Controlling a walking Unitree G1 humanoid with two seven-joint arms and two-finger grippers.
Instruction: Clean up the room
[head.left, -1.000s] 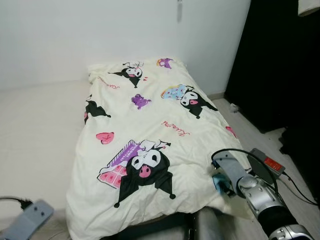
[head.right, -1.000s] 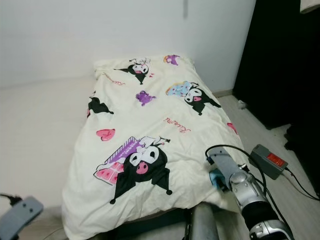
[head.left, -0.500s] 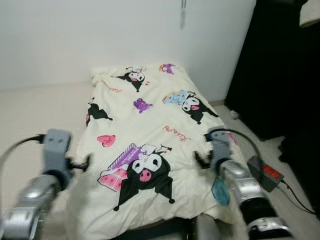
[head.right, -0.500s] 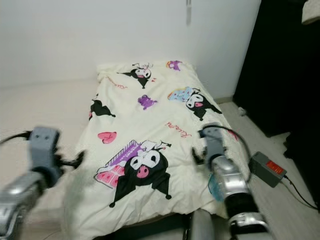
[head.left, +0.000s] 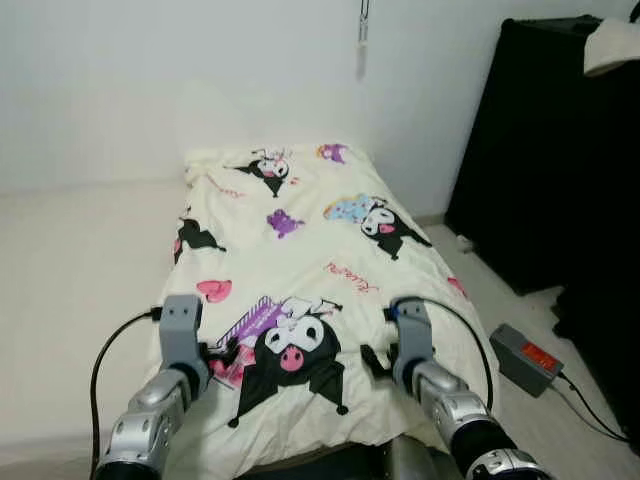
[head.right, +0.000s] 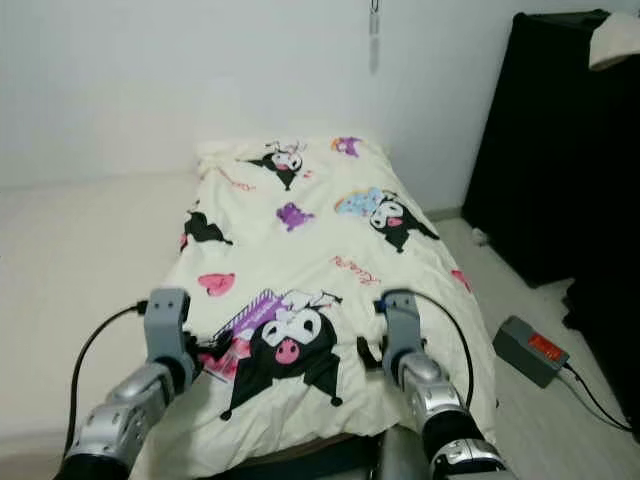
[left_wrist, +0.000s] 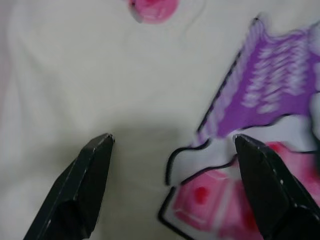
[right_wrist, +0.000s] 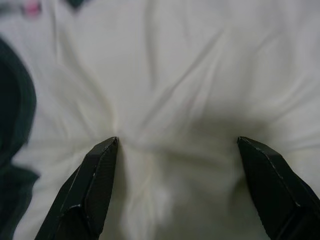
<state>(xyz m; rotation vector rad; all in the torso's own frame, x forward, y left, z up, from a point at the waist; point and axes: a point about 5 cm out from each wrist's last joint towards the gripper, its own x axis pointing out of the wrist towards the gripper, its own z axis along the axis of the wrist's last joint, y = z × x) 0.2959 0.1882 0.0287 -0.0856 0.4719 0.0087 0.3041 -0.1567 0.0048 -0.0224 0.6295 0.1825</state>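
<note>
A cartoon-print blanket (head.left: 300, 260) lies spread nearly flat over the bed, directly under both grippers. The left gripper (left_wrist: 172, 150) and right gripper (right_wrist: 177, 150) hover wide apart-fingered, holding nothing. Smoothing looks mostly done; small wrinkles remain.

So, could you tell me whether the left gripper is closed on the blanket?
No, the left gripper is open, its fingers spread wide just above the blanket.

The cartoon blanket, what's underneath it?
The blanket covers the bed; a dark frame edge peeks out at its foot. The mattress beneath is hidden. Both grippers, left and right, hover open above it.
</note>
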